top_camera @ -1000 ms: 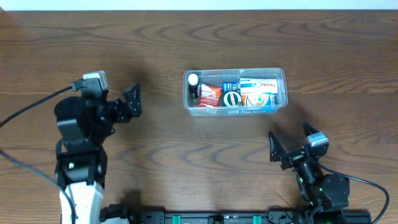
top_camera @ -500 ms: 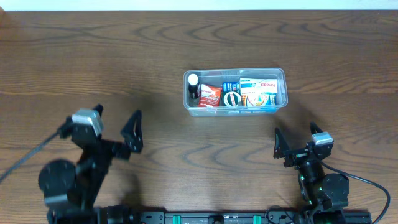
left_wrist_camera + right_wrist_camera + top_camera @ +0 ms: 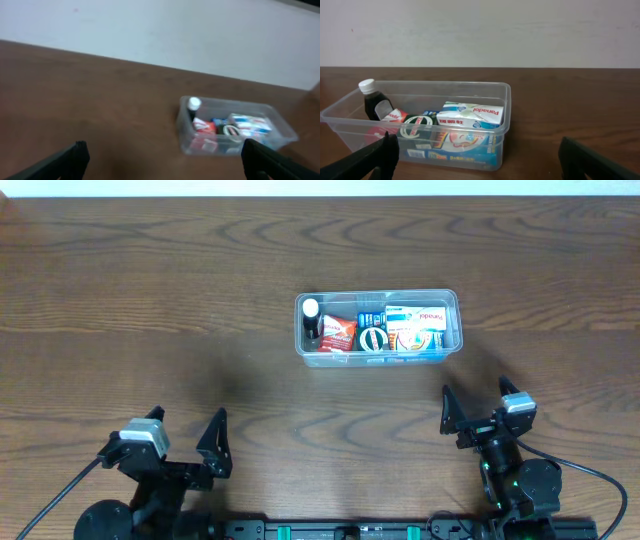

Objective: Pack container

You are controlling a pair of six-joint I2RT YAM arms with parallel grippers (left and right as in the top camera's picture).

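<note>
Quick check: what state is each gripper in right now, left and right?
Left gripper: open, holding nothing.
Right gripper: open, holding nothing, facing the container.

The container (image 3: 505,106) holds a dark bottle (image 3: 370,103) and Panadol box (image 3: 471,114).

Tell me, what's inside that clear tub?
The container holds a white-capped dark bottle, a red packet, a round dark-rimmed item and a white Panadol box lying on another box. Anything underneath those is covered.
</note>
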